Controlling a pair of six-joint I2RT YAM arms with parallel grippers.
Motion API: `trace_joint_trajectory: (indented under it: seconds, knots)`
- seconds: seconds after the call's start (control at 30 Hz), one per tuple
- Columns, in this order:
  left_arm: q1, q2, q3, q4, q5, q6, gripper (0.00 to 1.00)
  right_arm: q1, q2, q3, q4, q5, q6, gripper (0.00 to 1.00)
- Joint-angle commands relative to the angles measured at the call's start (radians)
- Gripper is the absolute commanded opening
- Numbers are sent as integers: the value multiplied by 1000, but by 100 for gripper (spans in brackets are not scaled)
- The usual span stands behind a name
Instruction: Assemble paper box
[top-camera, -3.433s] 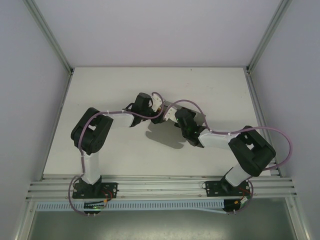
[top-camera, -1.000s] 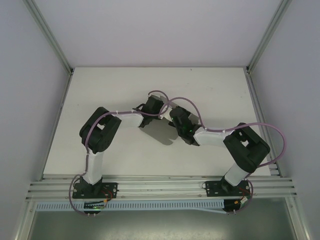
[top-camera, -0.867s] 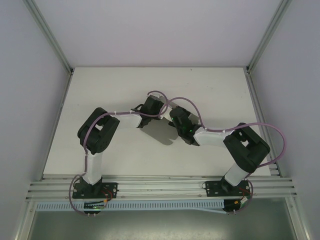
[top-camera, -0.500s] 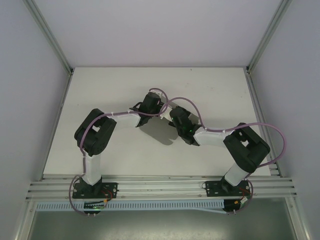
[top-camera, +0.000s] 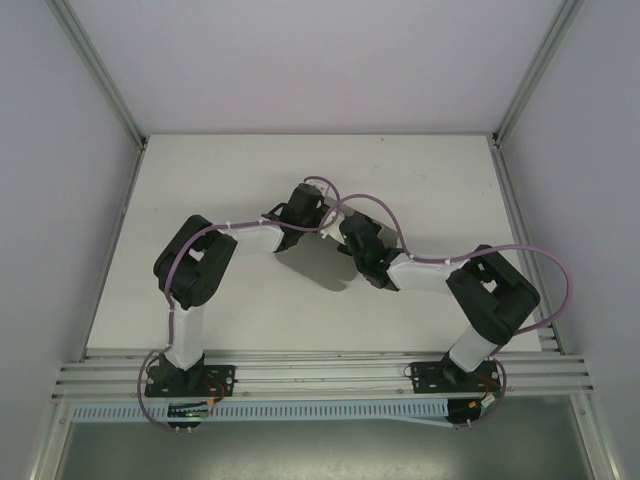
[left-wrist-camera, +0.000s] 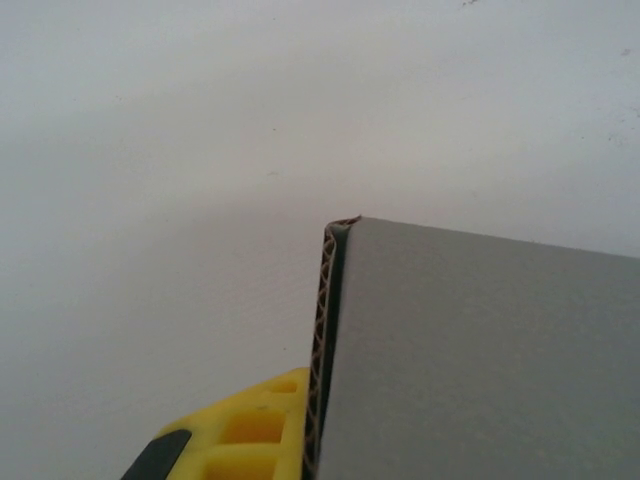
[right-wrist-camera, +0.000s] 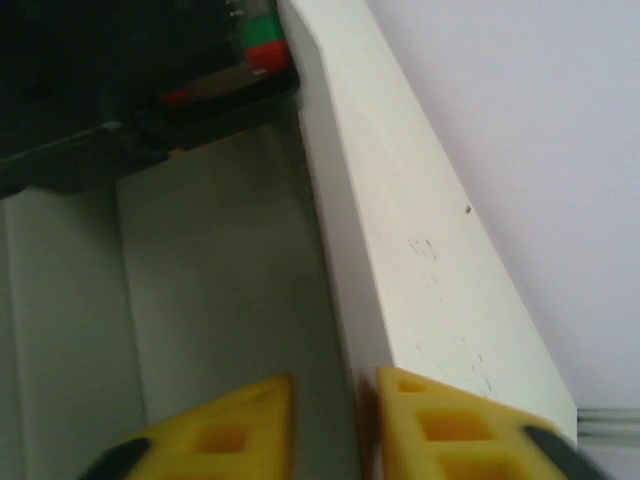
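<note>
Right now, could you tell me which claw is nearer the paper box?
Left. The left claw is shut on the corrugated edge of the paper box; the right claw sits just beside one wall.

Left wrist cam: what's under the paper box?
White table shows past the corrugated edge of the paper box, with a yellow finger against that edge. The grey panel hides whatever lies directly beneath it.

A black-and-white left arm (top-camera: 192, 272) and right arm (top-camera: 490, 298), each with purple cable, meet over the flat white worktop (top-camera: 440, 180). The left gripper (top-camera: 322, 221) is just beside the right gripper (top-camera: 346, 238). A dark grey patch (top-camera: 315, 265) lies just beside both grippers, on the side nearer the arm bases; box or shadow, I cannot tell.
</note>
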Motion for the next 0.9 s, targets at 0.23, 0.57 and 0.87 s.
trace_joint_trajectory:
  seconds: [0.23, 0.57, 0.87]
  knots:
    - [18, -145, -67, -11, -115, -132, 0, -156, -380, -25, -141, -192, 390, 99]
    - [18, -254, -95, -54, -67, -213, 0, -333, -363, 144, -396, -349, 576, 99]
    - [18, -284, -80, -106, -50, -261, 0, -340, -233, 182, -392, -526, 594, 99]
